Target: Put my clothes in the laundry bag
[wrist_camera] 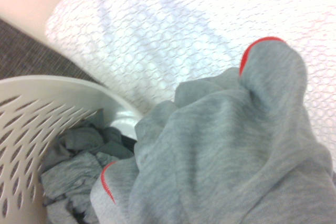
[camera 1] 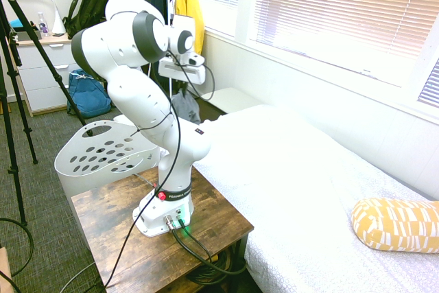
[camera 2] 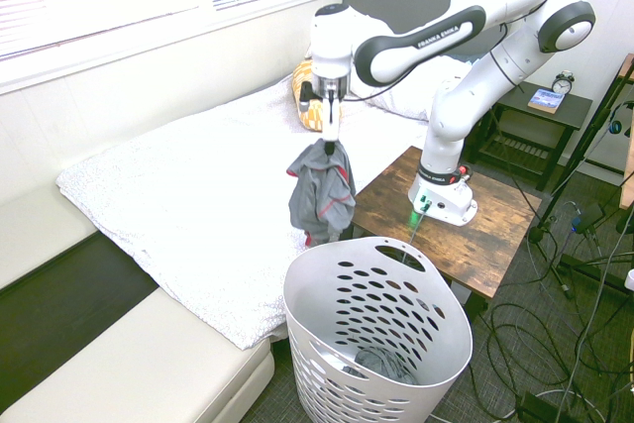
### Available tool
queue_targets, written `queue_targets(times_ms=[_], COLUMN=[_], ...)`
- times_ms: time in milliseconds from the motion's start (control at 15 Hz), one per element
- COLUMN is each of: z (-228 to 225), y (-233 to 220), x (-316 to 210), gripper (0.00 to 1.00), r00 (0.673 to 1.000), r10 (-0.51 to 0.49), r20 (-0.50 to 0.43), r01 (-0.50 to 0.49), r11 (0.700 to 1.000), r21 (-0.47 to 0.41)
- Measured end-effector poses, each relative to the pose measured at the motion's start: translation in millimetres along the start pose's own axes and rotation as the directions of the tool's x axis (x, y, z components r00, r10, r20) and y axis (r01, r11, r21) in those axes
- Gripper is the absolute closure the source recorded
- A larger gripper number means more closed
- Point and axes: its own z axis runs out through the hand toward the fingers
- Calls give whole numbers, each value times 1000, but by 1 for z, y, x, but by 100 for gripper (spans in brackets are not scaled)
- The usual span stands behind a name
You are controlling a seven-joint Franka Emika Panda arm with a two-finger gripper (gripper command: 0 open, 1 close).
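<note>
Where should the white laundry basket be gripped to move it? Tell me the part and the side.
Grip the laundry basket by its cut-out handle at the rim, coming straight down from above. The open top leaves the rim free, and the slot lets one jaw slip through the thin wall.

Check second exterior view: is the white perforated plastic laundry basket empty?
No, grey fabric already lies at the bottom of the white perforated plastic laundry basket.
</note>
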Motion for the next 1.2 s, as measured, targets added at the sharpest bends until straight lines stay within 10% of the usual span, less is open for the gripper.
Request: queue_targets(times_ms=[467,933,1000,1200], z=[52,97,104,120], y=[-69,-98,-98,-104], x=[-215,-278,-280,-262], gripper=[100,100,0,0], r00=[960,921,920,928], r10=[-279,-368,-369,-343], r20=[23,124,133,149], r01=[280,376,379,355], r11=[958,925,924,932], r21=[-55,-50,-58,-67])
